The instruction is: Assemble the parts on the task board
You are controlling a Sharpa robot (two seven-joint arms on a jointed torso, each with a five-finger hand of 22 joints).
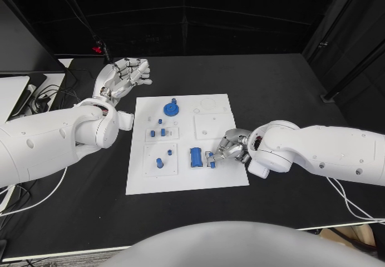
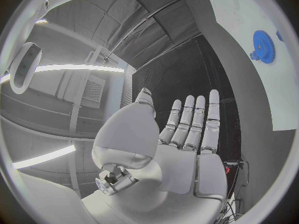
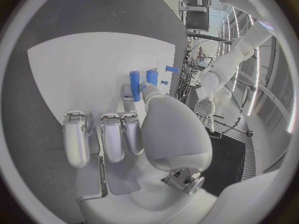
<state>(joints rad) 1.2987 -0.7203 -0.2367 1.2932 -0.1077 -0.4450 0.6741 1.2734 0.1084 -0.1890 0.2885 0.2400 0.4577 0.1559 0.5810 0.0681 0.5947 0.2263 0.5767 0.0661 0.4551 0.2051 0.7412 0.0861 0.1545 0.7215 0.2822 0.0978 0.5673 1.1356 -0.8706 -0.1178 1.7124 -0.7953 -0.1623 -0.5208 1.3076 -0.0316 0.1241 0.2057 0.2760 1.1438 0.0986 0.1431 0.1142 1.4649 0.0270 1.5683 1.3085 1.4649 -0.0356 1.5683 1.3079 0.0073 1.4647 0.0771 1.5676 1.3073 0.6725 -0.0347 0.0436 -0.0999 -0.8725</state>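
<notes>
The white task board (image 1: 216, 177) lies mid-table. On it are a blue gear (image 1: 171, 107), several small blue parts (image 1: 163, 132) and a longer blue block (image 1: 196, 157). My right hand (image 1: 228, 149) rests low on the board's right side, just right of that block. Its thumb and a finger pinch a small blue peg (image 1: 211, 159). In the right wrist view the peg (image 3: 134, 79) stands at the fingertips, beside the block (image 3: 152, 77). My left hand (image 1: 127, 75) is raised over the black table beyond the board's far left corner, fingers straight and apart, holding nothing. The left wrist view shows this flat palm (image 2: 187, 134), with the gear (image 2: 263, 46) off to the side.
Cables and a pale device (image 1: 16, 94) lie at the table's left edge. A square white plate (image 1: 213, 125) sits on the board's right half, behind my right hand. Black table (image 1: 272, 78) surrounds the board.
</notes>
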